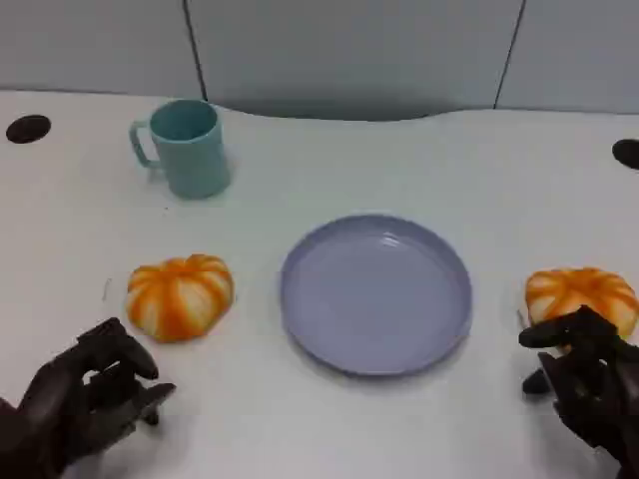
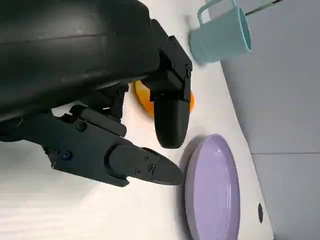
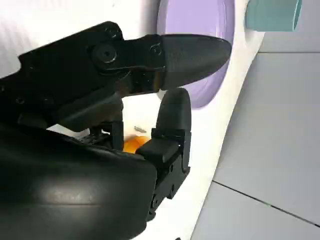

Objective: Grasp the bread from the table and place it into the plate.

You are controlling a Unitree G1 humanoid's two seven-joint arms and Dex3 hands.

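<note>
Hidden: we see only a small orange bit of bread past the fingers in each wrist view; our right hand [image 1: 589, 384] covers the near edge of the right bread [image 1: 582, 295].
Bread: two orange-striped buns; the left bread [image 1: 180, 295] lies on the white table [image 1: 329, 170], left of the plate.
Plate: one purple plate [image 1: 375, 292], with nothing in it, between the buns.
Cup: one teal cup [image 1: 186, 147], behind the left bread.
Left hand [image 1: 85, 394]: fingers apart, holding nothing, near the left bread.
Right hand: fingers apart, holding nothing.

We look down on a lab-style test bench: a plain white table [image 1: 329, 170] with black round cable holes [image 1: 27, 128], backed by grey panelled partitions [image 1: 349, 50].
</note>
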